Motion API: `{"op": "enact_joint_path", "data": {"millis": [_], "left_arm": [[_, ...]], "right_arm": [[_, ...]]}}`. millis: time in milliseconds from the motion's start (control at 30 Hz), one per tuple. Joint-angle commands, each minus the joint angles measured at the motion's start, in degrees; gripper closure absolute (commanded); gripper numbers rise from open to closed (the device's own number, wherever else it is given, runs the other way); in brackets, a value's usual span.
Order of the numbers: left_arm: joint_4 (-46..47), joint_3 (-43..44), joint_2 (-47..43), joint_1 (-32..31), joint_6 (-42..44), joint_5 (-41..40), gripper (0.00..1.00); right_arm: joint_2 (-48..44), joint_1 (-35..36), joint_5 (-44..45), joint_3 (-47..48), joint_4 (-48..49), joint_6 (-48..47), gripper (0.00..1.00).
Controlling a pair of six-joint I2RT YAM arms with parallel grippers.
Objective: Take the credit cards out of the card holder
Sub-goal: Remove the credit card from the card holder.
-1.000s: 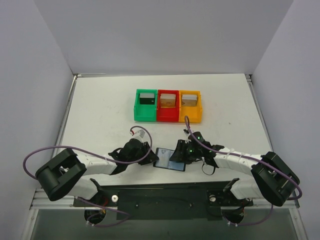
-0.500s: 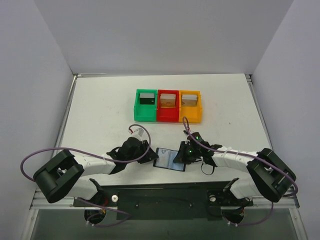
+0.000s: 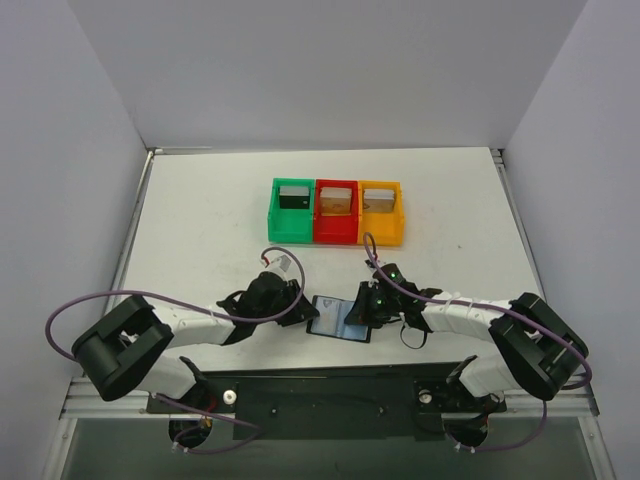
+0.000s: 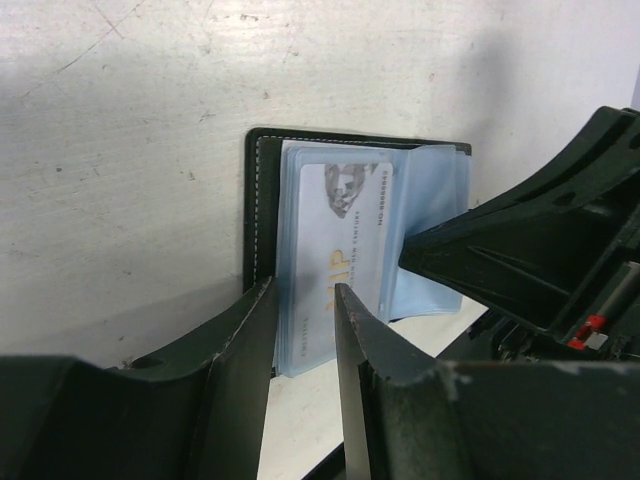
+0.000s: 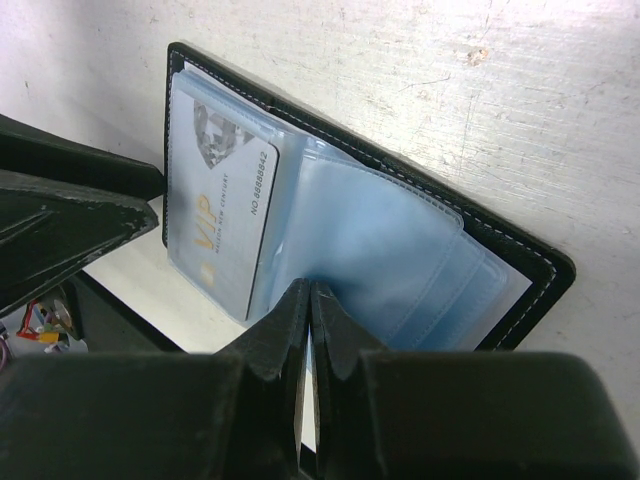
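The left gripper [image 4: 300,292] has its jaws narrowly parted, astride the left edge of the card holder [image 3: 338,320]; whether they touch it cannot be confirmed. The card holder lies open and flat on the table [image 3: 200,220], near its near edge, between both grippers. A VIP card [image 4: 340,230] shows inside. The right gripper [image 5: 310,292] has its jaws closed, over a clear sleeve leaf [image 5: 370,240].

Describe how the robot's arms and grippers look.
The left arm and right arm have white links, black joints and a purple cable looping alongside each. Green lights glow near the right wrist. The left gripper and right gripper each have two black, angular fingers with scuffed edges.
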Motion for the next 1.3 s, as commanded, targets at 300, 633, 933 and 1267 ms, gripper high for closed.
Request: {"op": "enact_joint_path", "data": {"millis": [300,633,933,1267], "left_arm": [[2.9,1.8,1.7,0.1,0.5,1.0,0.62],[4.9,2.7,4.3,-1.4,0.2,2.7,0.65],[6.0,3.7,6.3,-2.7,-0.1,3.3,0.67],[6.0,3.8,9.0,-3.2,-0.1,2.8,0.71]], "right_arm": [[-0.4,-0.3,4.4,-1.6,-6.6,-1.8,1.00],[-0.2,-0.3,4.2,-1.6,-6.2,-1.6,1.00],[-0.2,-0.3,4.1,-1.6,-6.2,-1.8,1.00],[-1.9,-0.3,5.4,-1.6,-8.4,-1.9,0.97]]}}
